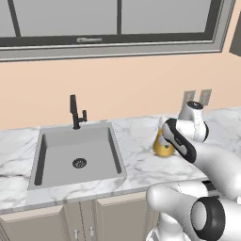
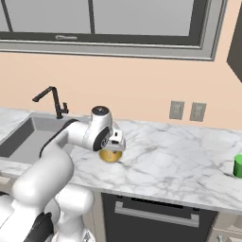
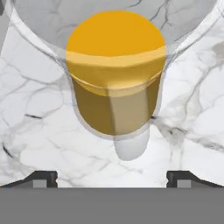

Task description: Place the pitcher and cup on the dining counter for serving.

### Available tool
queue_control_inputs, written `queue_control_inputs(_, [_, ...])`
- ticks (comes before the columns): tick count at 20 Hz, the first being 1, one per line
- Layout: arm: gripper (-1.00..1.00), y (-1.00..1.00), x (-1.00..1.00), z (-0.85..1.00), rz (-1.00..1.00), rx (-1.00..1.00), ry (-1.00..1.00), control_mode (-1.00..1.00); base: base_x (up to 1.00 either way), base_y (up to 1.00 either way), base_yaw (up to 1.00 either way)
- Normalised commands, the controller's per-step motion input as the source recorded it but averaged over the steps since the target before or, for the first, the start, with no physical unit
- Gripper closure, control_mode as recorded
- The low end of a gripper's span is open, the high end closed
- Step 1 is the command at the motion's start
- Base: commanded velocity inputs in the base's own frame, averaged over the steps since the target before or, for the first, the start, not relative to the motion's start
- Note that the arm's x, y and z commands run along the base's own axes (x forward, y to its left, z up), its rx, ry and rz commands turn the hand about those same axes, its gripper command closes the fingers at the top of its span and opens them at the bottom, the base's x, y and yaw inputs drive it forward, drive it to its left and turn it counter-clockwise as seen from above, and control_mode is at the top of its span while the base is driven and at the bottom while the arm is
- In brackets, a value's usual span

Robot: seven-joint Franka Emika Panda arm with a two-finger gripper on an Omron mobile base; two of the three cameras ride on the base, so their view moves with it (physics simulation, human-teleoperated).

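Observation:
The pitcher (image 3: 114,83), golden-yellow below and clear at the rim, stands upright on the marble wall counter (image 2: 175,160) to the right of the sink. Its clear handle (image 3: 130,146) points toward my fingertips. My gripper (image 3: 113,178) hovers just above it, pointing down, open, with the two dark tips set wide apart and nothing between them. From the base, the pitcher (image 2: 110,156) peeks out under the hand (image 2: 113,142), and its yellow body (image 1: 162,148) shows beside the forearm. The small green cup (image 2: 238,166) stands far right on the same counter. The dining counter is out of view.
A grey sink (image 1: 77,157) with a black faucet (image 1: 75,113) lies left of the pitcher. Two wall outlets (image 2: 186,111) sit on the peach wall behind, under a wide window. Bare marble stretches between the pitcher and the cup.

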Motion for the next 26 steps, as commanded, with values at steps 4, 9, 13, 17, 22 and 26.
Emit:
queue_control_inputs(4, [-1.0, 0.0, 0.53, -0.17, 0.0, 0.09, 0.0, -1.0, 0.0, 0.0, 0.0])
queue_control_inputs(9, [1.0, 0.0, 0.55, -0.05, 0.0, 0.05, 0.0, -1.0, 0.0, 0.0, 0.0])
queue_control_inputs(13, [1.0, 0.0, 0.32, -0.04, 0.0, 0.0, 0.0, -1.0, 0.0, 0.0, 0.0])
queue_control_inputs(17, [1.0, 0.0, 0.07, 0.0, 0.0, 0.0, -0.01, -1.0, 0.0, 0.0, 0.0])
queue_control_inputs(22, [1.0, 0.02, -0.15, 0.24, -0.01, 0.0, -0.25, -1.0, 0.0, 0.0, 0.0])
queue_control_inputs(26, [1.0, 0.02, -0.45, 0.72, 0.0, 0.0, -0.44, -1.0, 0.0, 0.0, 0.0])
